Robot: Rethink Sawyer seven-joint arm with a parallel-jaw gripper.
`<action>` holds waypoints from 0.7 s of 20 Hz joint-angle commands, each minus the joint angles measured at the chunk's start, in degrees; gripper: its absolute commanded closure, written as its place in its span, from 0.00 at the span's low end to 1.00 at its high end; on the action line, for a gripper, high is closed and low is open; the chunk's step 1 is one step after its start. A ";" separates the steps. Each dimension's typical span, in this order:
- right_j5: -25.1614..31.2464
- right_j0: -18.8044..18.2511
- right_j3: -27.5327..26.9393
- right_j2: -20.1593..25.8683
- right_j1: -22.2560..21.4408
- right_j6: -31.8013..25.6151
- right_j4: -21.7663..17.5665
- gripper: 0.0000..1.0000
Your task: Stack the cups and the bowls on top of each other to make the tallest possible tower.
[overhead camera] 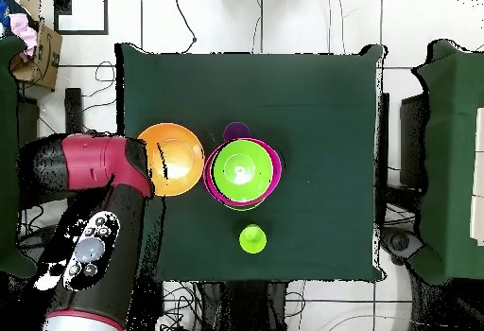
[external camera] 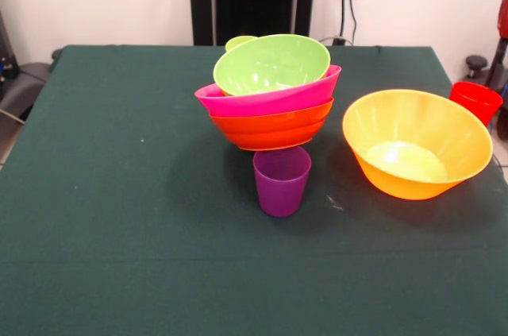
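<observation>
Three bowls make the tower point(external camera: 271, 98) near the table's middle: a lime green bowl point(external camera: 272, 63) in a pink bowl point(external camera: 266, 99) in a red-orange bowl point(external camera: 271, 128). It leans, probably because the bowls sit loosely in each other. You see a purple cup point(external camera: 281, 180) just beside its base, a lime green cup point(overhead camera: 251, 239) behind it, and a large orange bowl point(external camera: 416, 142) apart. A red cup point(external camera: 476, 102) stands at the table point(external camera: 119, 217) edge. The arm point(overhead camera: 99, 214) hangs aside, likely to keep clear; its gripper I cannot see.
</observation>
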 commanded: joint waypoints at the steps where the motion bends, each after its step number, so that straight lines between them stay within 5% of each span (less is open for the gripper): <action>1: 3.78 0.20 7.69 4.31 -0.10 13.16 2.30 0.00; 14: 0.60 0.96 9.11 4.35 1.32 13.69 3.04 0.00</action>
